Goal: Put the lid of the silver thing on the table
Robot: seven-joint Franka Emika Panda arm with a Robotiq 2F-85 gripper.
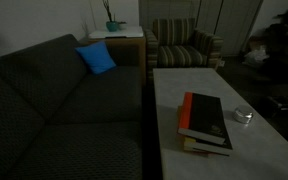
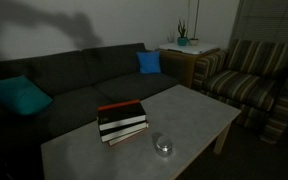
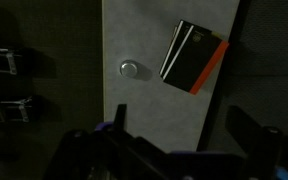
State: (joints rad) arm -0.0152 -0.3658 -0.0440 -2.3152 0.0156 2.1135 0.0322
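Note:
The silver thing (image 1: pixel 242 115) is a small round shiny tin on the pale table (image 1: pixel 174 90), just beside the red-and-black book stack (image 1: pixel 204 120). It shows in both exterior views (image 2: pixel 163 147) and in the wrist view (image 3: pixel 130 69). Its lid sits on top of it and cannot be told apart from the tin at this size. My gripper (image 3: pixel 184 125) shows only in the wrist view. It hangs high above the table (image 3: pixel 149 110), its two dark fingers wide apart with nothing between them. The tin lies well ahead of the fingers.
The book stack (image 2: pixel 121 121) (image 3: pixel 192 56) lies mid-table. A dark sofa (image 1: pixel 54 100) with a blue cushion (image 1: pixel 96 58) runs along one long side. A striped armchair (image 1: pixel 184 45) and a side table with a plant (image 1: pixel 114 27) stand beyond the far end.

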